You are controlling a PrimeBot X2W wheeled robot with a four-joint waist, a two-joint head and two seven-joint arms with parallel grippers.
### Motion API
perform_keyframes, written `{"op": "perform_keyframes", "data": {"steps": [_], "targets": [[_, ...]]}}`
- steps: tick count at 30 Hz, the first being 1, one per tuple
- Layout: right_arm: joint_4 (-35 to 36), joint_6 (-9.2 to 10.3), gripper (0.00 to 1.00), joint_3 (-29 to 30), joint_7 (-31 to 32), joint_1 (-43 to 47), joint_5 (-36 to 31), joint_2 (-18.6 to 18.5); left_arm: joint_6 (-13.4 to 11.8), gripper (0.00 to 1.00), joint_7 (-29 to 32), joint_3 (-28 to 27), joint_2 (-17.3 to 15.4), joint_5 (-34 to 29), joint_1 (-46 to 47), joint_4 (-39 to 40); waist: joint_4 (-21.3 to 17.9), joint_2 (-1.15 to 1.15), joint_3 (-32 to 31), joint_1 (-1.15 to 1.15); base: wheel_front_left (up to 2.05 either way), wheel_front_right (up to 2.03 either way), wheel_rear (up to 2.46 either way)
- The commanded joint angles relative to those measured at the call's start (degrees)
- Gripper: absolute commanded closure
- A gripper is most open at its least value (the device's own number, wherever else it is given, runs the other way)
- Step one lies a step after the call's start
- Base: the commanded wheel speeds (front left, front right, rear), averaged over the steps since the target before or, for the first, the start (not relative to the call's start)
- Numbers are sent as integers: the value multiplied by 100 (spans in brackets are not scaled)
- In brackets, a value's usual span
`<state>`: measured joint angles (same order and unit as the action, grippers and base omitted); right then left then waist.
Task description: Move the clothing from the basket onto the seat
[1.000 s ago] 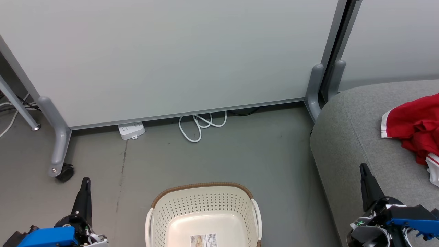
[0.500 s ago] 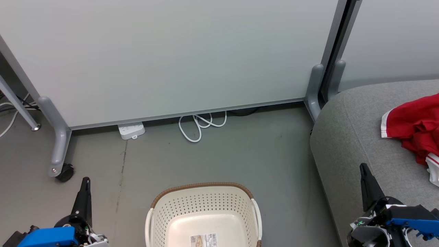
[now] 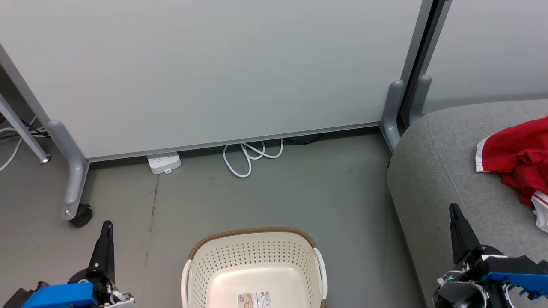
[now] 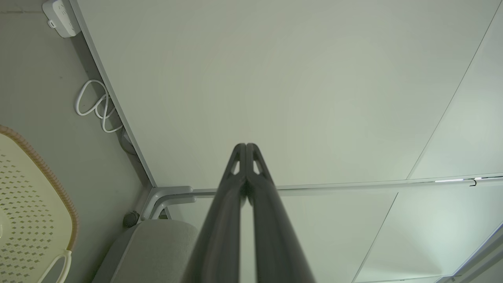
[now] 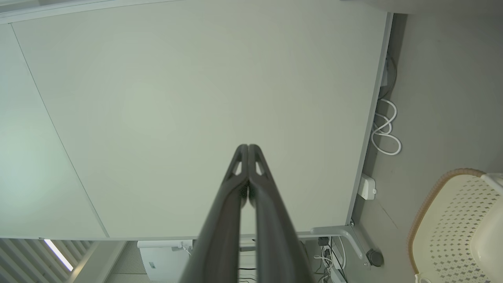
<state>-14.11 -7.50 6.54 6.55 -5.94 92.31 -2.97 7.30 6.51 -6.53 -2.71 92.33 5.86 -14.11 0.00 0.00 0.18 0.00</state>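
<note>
No text, brand, number or sign is legible: the sole label is a small white barcode sticker (image 3: 254,299) on the inner floor of the cream-white perforated plastic laundry basket (image 3: 252,252) at the near centre, its bars and print too small to read.

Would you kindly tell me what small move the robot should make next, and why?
Likely tilt the head down to check the near end of the basket, cut off at the head view's bottom edge. What shows of it holds only a barcode sticker, the red clothing lies on the seat, and the left claw and right claw are shut on nothing.
</note>
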Motion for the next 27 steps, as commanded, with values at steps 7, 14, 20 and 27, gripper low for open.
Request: {"op": "perform_keyframes", "data": {"steps": [7,14,20,27], "targets": [[18,2,100,5,18,-54,18,18,37,100,26,-16,-32,17,67,15,0,0,0,0,0,0,0],[18,2,100,5,18,-54,19,18,38,100,26,-15,-32,17,67,15,0,0,0,0,0,0,0],[17,2,100,5,18,-54,19,18,38,100,26,-15,-32,17,67,15,0,0,0,0,0,0,0],[17,2,100,4,18,-54,19,18,38,100,26,-15,-32,17,67,16,0,0,0,0,0,0,0]]}}
